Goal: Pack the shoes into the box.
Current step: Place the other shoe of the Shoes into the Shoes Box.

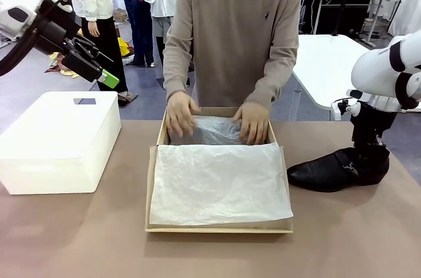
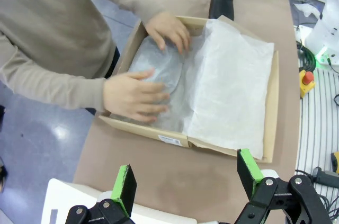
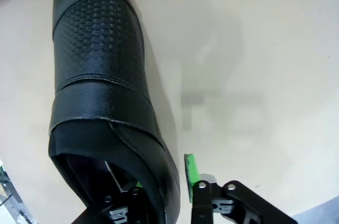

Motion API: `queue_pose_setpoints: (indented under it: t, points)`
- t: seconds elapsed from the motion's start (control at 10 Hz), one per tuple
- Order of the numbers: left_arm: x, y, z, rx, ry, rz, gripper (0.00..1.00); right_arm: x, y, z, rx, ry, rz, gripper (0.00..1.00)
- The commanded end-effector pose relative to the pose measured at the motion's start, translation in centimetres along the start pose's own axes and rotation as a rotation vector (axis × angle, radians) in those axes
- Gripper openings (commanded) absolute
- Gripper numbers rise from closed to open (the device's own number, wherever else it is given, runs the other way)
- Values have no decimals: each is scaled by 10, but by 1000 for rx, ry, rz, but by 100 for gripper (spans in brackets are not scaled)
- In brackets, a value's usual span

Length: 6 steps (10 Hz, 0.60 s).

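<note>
At the right side of the desk, the right fingers [image 3: 189,177] are set close together across the side wall of one shoe [image 3: 100,75] near its heel. One finger is inside the opening and the other lies against the outer leather. That shoe lies flat on the desk [image 1: 79,238], its toe pointing toward the box [image 1: 217,229] and just beside the box's right wall. Up at the left, the left fingers [image 2: 125,189] hang wide apart with nothing between them, over the white bin [image 1: 59,140]. The box sits mid-desk, with white tissue paper [image 1: 217,183] spread over its near part. At its far end the person's right hand [image 1: 181,114] and the person's left hand [image 1: 253,122] press thin paper over a grey shape; whether that is the other shoe cannot be told.
</note>
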<state>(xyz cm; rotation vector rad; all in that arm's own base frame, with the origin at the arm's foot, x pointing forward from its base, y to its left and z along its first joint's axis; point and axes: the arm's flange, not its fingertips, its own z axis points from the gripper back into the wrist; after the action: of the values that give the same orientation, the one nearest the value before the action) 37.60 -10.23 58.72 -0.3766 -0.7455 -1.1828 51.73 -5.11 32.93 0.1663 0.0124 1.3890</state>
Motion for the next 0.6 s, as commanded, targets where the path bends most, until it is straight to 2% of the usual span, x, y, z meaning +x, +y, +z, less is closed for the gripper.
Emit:
queue_pose_setpoints:
  t: [0.0,0.5]
  points:
    - [-1,1,1,-10,-16,-12,100,0,-3,6,7,-16,-20,0]
    - [-1,1,1,-10,-16,-12,100,-4,-1,15,12,-25,-37,0]
